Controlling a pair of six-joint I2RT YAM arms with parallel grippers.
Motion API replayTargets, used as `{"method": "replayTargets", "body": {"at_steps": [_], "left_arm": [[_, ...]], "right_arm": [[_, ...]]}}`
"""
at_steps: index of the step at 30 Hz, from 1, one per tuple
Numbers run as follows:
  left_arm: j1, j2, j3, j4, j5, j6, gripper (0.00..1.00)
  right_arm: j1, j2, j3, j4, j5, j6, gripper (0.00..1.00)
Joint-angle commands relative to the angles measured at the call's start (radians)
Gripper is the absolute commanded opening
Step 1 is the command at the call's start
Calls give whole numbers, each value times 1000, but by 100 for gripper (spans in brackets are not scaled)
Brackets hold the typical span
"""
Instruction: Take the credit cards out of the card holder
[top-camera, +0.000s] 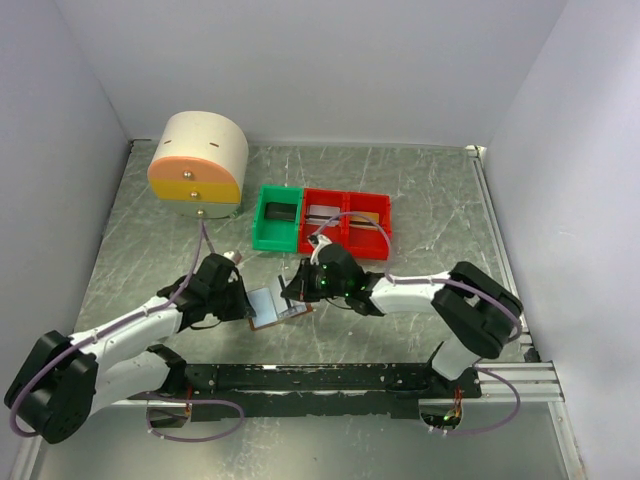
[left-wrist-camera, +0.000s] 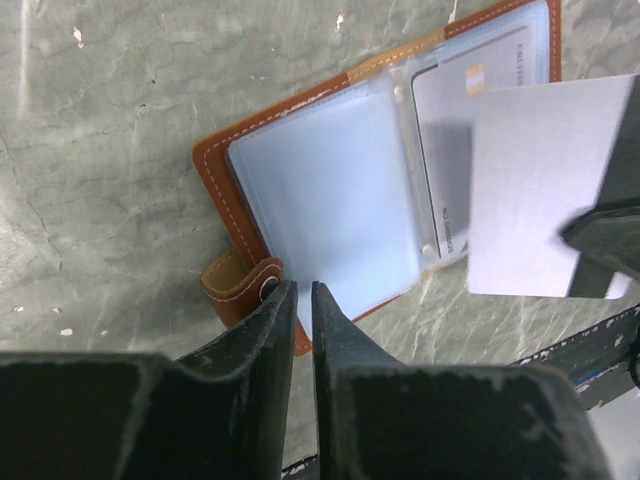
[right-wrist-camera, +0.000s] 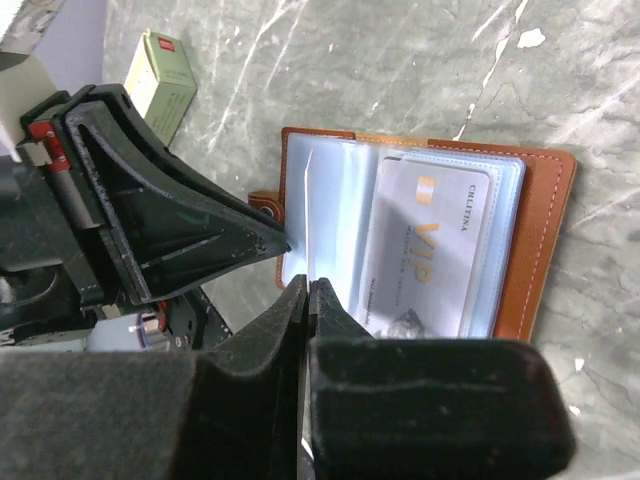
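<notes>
Holding card (left-wrist-camera: 535, 190) above holder (left-wrist-camera: 330, 210) — right claw (right-wrist-camera: 306, 292) clamped on it; left claw (left-wrist-camera: 302, 292) at tab (left-wrist-camera: 235, 285), grip unclear; second card (right-wrist-camera: 425, 250) nearer right.

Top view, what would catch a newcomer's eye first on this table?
The open brown card holder mid-table, with the left gripper at its tab edge and the right gripper pinching a silver card above its pale-blue panels. Behind sit a green bin and red bins, and a rounded beige drawer unit stands back left.
</notes>
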Motion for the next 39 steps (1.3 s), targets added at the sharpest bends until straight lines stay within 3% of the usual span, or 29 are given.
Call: {"method": "replayTargets", "body": {"at_steps": [1,6,10,13,15,24,31,36,39], "left_arm": [[-6,-61,42,-54,-7,37,27],[-7,-150,91,-87,26,45,39],[-8,-207,176,-173,-4,62,55],[-7,-226,256,-238,-39,92,71],[-8,-225,313,-280,-72,122,98],[-7,-179,513,-376,-274,277,100],[14,-185,498,-343,-500,349,100],[113,-195,481,-337,-472,311,100],[134,-200,498,-374,-536,291,100]], "right_arm": [[-4,-95,-54,6,55,-45,0],[-4,-189,-144,119,88,-70,0],[10,-266,-214,211,140,-125,0],[36,-324,-242,228,189,-209,0],[65,-366,-260,249,218,-293,0],[172,-548,-336,328,308,-705,0],[173,-616,-219,66,391,-944,0],[171,-614,-146,-19,573,-1040,0],[152,-615,-123,-35,642,-1064,0]]}}
